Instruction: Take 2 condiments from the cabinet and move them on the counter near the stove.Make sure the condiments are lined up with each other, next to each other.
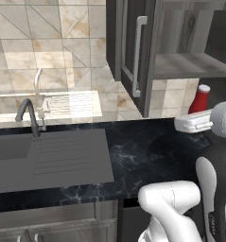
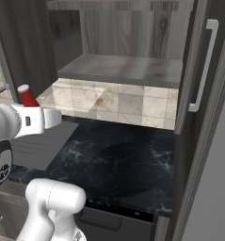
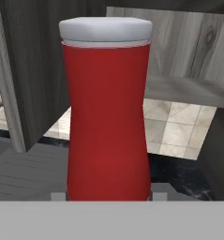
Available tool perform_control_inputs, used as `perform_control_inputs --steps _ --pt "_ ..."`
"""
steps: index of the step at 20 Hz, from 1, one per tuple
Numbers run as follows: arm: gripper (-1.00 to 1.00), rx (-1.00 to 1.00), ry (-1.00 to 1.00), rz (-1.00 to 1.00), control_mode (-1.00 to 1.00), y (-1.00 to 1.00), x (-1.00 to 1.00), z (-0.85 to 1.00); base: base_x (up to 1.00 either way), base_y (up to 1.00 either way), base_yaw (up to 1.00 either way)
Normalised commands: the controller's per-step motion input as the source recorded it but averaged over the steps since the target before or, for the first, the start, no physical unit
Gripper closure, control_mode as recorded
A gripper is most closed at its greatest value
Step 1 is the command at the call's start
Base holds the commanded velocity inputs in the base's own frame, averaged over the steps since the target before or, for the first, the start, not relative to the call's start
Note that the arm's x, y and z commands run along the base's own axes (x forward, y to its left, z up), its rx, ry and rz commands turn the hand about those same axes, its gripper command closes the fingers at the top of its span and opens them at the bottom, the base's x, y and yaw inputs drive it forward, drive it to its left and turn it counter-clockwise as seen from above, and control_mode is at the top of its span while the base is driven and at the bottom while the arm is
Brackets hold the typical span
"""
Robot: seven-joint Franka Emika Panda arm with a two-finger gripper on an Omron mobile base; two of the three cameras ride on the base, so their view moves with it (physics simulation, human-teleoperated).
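One red bottle (image 1: 199, 99) with a white cap stands upright at the arm's hand above the black counter (image 1: 147, 156), below the open cabinet (image 1: 180, 42) shelf, in the left base view. From the right base, its cap pokes up behind the hand, left of the shelf (image 2: 128, 69). Seen from the hand, the gripper (image 3: 108, 196) pinches the bottle's base between its fingers.

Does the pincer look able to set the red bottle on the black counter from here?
Probably yes: the pincer holds the red bottle upright, and the counter below looks bare, nothing blocking the way down.
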Motion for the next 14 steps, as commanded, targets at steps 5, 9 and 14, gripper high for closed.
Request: perform_control_inputs --steps 5,9,14 --pt "1.0 0.0 0.0 0.0 -1.0 0.01 0.0 -0.05 0.0 0.0 0.0" --pt "1.0 0.0 0.0 0.0 -1.0 0.0 0.0 -0.06 0.0 0.0 0.0" --pt "1.0 0.0 0.0 0.0 -1.0 0.0 0.0 -0.03 0.0 0.0 0.0"
